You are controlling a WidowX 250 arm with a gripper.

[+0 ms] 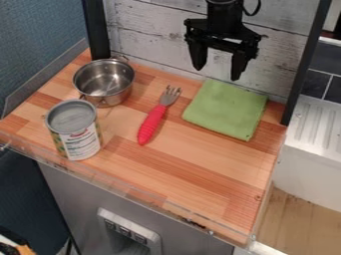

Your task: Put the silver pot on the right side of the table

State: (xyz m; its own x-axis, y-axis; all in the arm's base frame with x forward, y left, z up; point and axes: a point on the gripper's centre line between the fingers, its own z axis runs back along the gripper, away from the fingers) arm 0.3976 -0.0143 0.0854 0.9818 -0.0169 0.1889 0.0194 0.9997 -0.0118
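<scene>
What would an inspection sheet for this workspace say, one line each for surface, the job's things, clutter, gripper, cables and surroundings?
Surface: wooden tabletop, striped grain, clear edging along the front.
Job's things: silver pot upright at the back left of the view, not on the right side.
Clutter: tin can upright in front of the pot; red-handled fork lying near the middle; folded green cloth at the back right.
Gripper: black gripper above the back edge, fingers apart, holding nothing.
Cables: one black cable curving beside the arm at the top.
Surroundings: whitish plank panel behind, between two black posts; blue wall at left.
</scene>
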